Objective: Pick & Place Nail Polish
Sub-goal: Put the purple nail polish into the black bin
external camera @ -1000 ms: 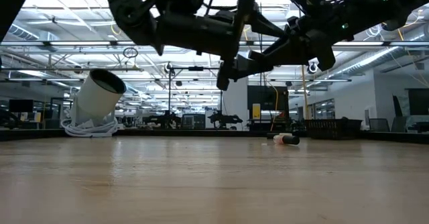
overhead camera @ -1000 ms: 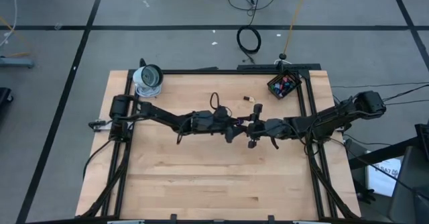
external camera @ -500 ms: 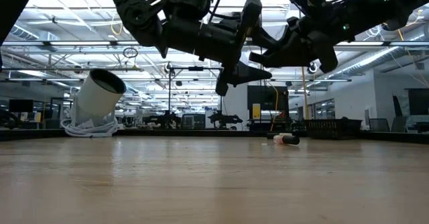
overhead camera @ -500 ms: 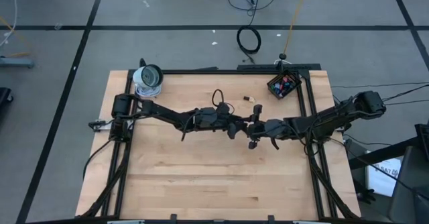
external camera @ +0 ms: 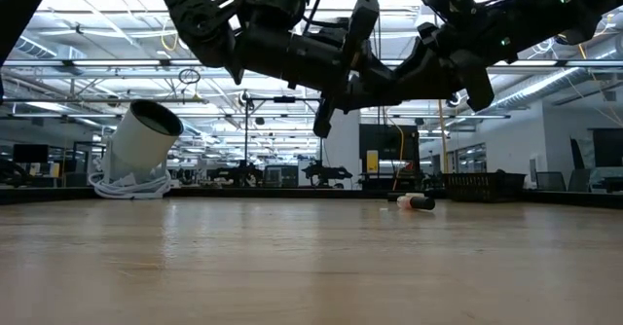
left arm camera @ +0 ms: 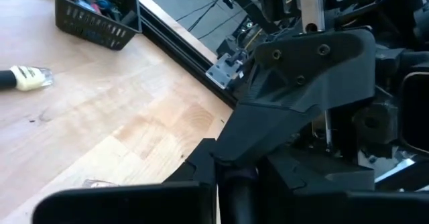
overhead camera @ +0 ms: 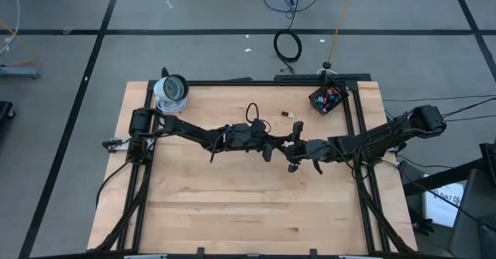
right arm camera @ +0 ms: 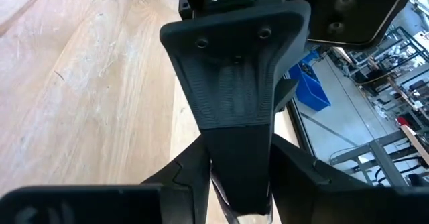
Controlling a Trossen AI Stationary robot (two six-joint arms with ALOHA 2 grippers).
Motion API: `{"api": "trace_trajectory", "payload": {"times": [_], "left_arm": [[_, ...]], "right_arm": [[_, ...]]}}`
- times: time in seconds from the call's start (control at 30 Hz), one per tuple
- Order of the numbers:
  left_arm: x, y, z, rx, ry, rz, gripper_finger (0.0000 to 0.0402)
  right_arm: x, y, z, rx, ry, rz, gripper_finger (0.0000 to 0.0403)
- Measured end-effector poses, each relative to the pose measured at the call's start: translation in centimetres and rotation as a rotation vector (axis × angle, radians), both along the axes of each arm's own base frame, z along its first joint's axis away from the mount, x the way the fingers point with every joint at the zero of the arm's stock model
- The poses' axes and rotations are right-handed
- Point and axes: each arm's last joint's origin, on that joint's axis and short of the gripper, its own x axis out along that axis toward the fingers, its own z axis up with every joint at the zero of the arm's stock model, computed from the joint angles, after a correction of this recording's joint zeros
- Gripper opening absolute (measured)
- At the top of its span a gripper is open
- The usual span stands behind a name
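Both arms meet above the middle of the table. My left gripper (overhead camera: 284, 144) reaches in from the left and my right gripper (overhead camera: 297, 147) from the right, both well clear of the wood. Between them is one small nail polish bottle (left arm camera: 236, 184), dark-capped with a purple edge and mostly hidden by the fingers. Both grippers are shut on it. A second bottle (left arm camera: 23, 78), beige with a black cap, lies on its side on the table toward the far edge. A black basket (overhead camera: 328, 98) at the far right corner holds several more bottles. My left gripper pinches the bottle's dark end (left arm camera: 234, 192) between its two fingers, coming in level from the table's left. The bottle is lifted clear of the table. My right gripper's finger (left arm camera: 301, 83) stands close in front and hides the rest. My right gripper pinches the same bottle between its two fingers, reaching level from the table's right. Only a pale bit of the bottle (right arm camera: 242, 217) shows between them. My left gripper's ribbed finger (right arm camera: 234, 90) covers the place of contact, so the part held cannot be told.
A white cylinder (overhead camera: 171, 91) lies on a coil of white cable at the far left corner. Black rails (overhead camera: 358, 127) run along the table's left and right sides. Bare wood fills the near half of the table.
My left gripper has moved toward the table's right, up to my right gripper, and has shut on the bottle held there. My right gripper has kept still, and the bottle stays clear of the table.
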Motion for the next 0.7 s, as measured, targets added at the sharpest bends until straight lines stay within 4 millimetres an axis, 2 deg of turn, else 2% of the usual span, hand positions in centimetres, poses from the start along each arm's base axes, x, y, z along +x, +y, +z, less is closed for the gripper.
{"api": "trace_trajectory", "payload": {"times": [0.07,0.2,0.33,0.43,0.57,0.7], "left_arm": [[0.0,0.0,0.1,0.028,0.001,-0.007,0.0052],[-0.4,0.0,0.8,0.158,0.033,-0.05,0.0052],[-1.6,0.2,2.9,0.301,0.121,-0.057,0.0052],[-2.8,-0.3,4.4,0.491,0.217,-0.029,0.0052],[-4.1,-2.6,5.6,0.807,0.342,-0.057,0.0052],[-4.7,-5.5,5.8,0.975,0.396,-0.036,0.0052]], "right_arm": [[0.0,0.0,0.0,0.002,0.0,-0.001,0.0115],[0.0,0.1,0.2,0.083,-0.039,-0.011,0.0167],[-0.2,-0.1,0.6,0.164,-0.078,-0.051,0.0208],[-0.6,-0.1,0.7,0.205,-0.072,-0.071,0.0222],[-1.2,-0.2,1.2,0.24,-0.078,-0.087,0.0224],[-1.7,-0.4,1.5,0.251,-0.078,-0.096,0.0214]]}}
